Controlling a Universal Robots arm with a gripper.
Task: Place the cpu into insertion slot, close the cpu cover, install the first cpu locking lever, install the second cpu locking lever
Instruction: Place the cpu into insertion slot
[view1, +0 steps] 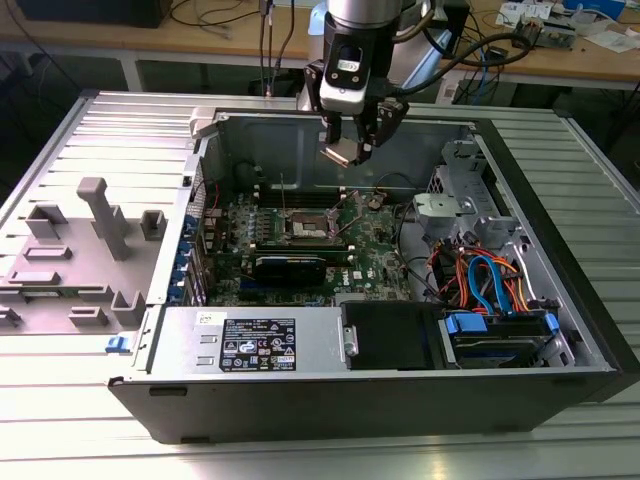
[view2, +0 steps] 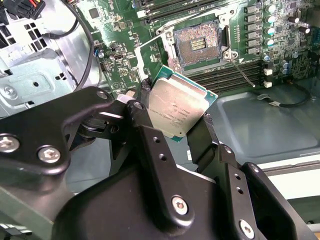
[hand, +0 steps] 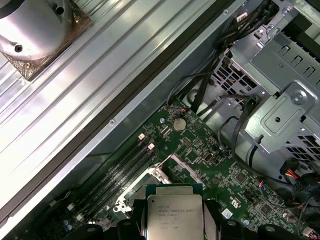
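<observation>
Dull silvery metal tops the cpu (view2: 176, 109) (motherboard (view2: 125, 30) glossy green).

Arm (view1: 362, 12) is seen hung near vertical in the exterior view, with the wrist (view1: 350, 70) set directly beneath it. Claw (view1: 352, 148) is pointed downward and held in the air. In the second wrist view, two black fingers (view2: 150, 132) (jointed linkage, screw heads showing) are clamped on opposite edges of the cpu (view2: 176, 106), which is carried tilted.

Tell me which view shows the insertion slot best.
Second wrist view: the insertion slot lies open, contact field bare. The exterior view shows it small; in the first wrist view the cpu mostly covers it.
</observation>
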